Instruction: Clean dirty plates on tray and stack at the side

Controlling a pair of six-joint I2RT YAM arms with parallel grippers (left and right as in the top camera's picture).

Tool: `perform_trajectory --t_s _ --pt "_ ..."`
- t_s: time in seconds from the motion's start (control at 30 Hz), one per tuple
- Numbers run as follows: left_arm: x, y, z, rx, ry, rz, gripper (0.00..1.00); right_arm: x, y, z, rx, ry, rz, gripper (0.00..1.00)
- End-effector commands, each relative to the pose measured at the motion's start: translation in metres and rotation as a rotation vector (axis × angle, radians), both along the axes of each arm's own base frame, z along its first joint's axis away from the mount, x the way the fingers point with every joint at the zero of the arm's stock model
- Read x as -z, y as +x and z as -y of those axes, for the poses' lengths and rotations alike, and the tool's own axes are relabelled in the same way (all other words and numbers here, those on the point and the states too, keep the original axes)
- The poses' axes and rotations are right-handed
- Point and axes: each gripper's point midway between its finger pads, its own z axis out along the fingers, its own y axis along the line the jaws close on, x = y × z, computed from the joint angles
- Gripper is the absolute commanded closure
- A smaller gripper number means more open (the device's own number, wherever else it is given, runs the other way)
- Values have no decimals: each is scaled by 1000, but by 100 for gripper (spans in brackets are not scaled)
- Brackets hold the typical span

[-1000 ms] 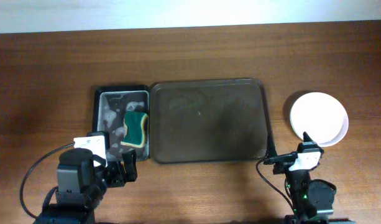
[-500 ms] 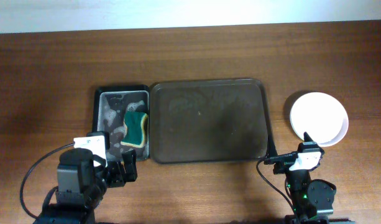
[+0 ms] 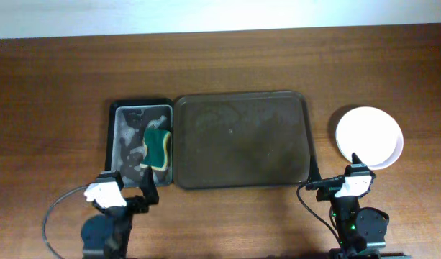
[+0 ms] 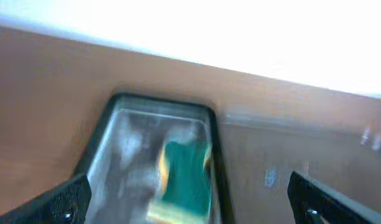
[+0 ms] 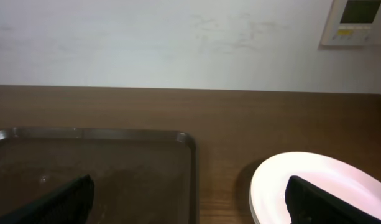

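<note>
Right wrist view: wooden table [image 5: 240,112] bearing the tray [image 5: 115,167], white wall [image 5: 146,43] behind.

Overhead: bright, even light, sharp focus; wall [image 3: 206,14] strip at 12 o'clock blown out. The plates [image 3: 369,137] at 3 o'clock glare white, no detail; tray [image 3: 240,140] w/ dull sheen. L wrist cam: heavy blur, sponge [image 4: 185,180] smeared, top washed out. R wrist cam: sharp, plates at 5 o'clock overexposed, soft shadow at their 9 o'clock.
</note>
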Motion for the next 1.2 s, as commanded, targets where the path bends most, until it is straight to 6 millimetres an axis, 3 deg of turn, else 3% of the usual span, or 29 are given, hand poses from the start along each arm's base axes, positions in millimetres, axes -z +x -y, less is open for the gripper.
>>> perform_trajectory --t_s 0.0,0.1,0.17,0.2,1.17 --pt "-1 8 -2 -11 1 145 1 2 0 -1 -1 3 -4 1" --pt "-14 10 0 8 147 242 1 2 0 -1 -1 3 -4 1" --pt "9 9 1 27 184 148 1 2 0 -1 -1 3 -4 1" --pt "10 9 2 32 196 145 1 2 0 -1 -1 3 -4 1" --pt "10 9 2 35 195 144 0 2 0 -1 -1 3 -4 1"
